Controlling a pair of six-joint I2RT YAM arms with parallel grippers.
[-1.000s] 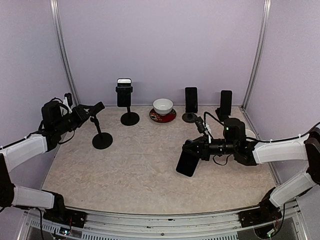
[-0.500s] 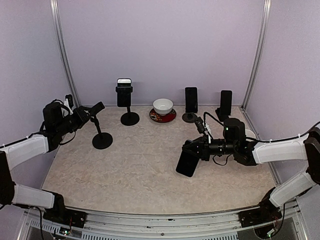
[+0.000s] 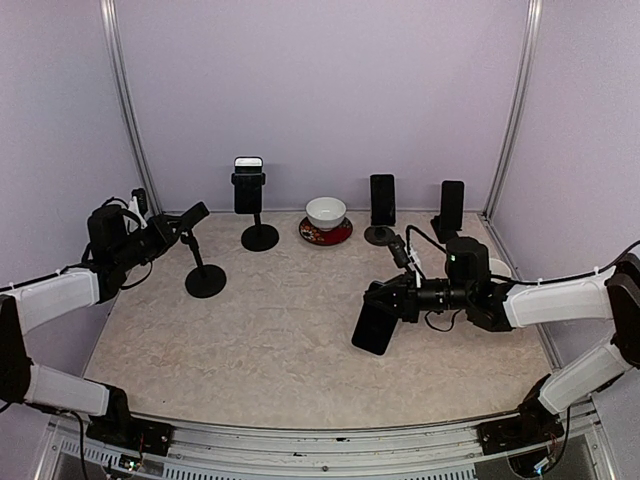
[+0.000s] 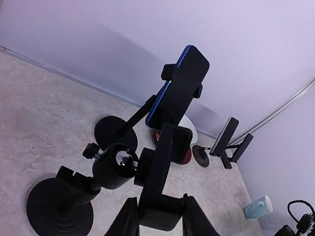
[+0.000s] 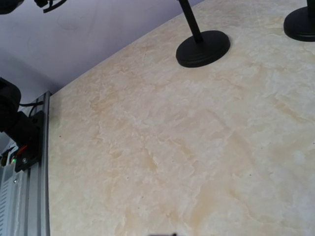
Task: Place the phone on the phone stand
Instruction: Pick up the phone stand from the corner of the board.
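If the left gripper's [image 4: 160, 219] pinch on the phone stand cradle [image 4: 166, 147] between its fingers slips, the phone [image 3: 377, 328] clamped in the right gripper [image 3: 390, 302] may miss it

The left arm [image 3: 60, 290] reaches in from the left edge with its wrist held roughly level. The left gripper [image 3: 172, 230] points right, its fingers [image 4: 129, 221] set against both sides of the phone stand [image 3: 200, 262] cradle. The right arm [image 3: 560, 298] stretches low from the right toward the middle, wrist horizontal, and the right gripper [image 3: 392, 300] is clamped on the upper end of the phone [image 3: 376, 328], which hangs below it.
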